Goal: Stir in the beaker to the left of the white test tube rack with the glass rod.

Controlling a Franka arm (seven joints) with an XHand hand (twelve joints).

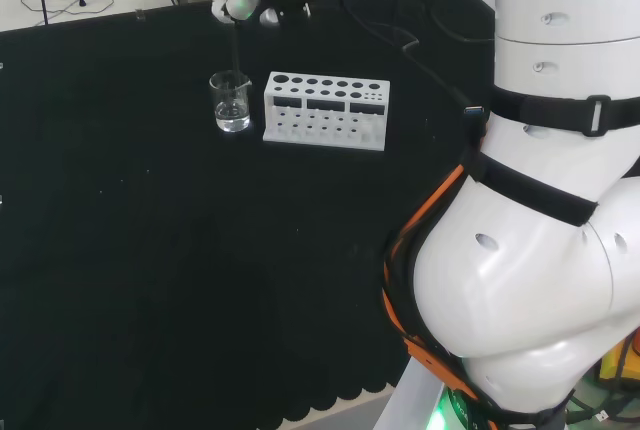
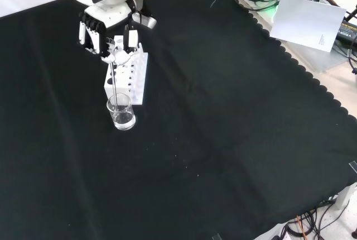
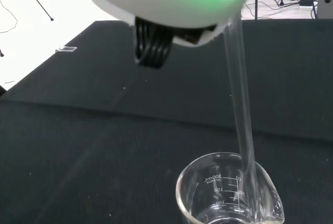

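Observation:
A small clear glass beaker (image 1: 231, 102) with a little clear liquid stands on the black cloth just left of the white test tube rack (image 1: 325, 110) in the head view. In the front view the beaker (image 2: 121, 112) stands in front of the rack (image 2: 128, 77). The hand (image 2: 107, 34) hangs above the beaker, fingers curled round the top of a thin glass rod (image 2: 114, 81). The rod (image 3: 241, 114) runs down from the hand (image 3: 171, 0) into the beaker (image 3: 229, 195), its tip near the inner wall.
Orange and black cables run along the arm's big white links (image 1: 540, 210) at the right of the head view. Papers and cables (image 2: 309, 19) lie beyond the cloth's scalloped edge at the front view's upper right. Bare black cloth (image 2: 223, 139) spreads around the beaker and rack.

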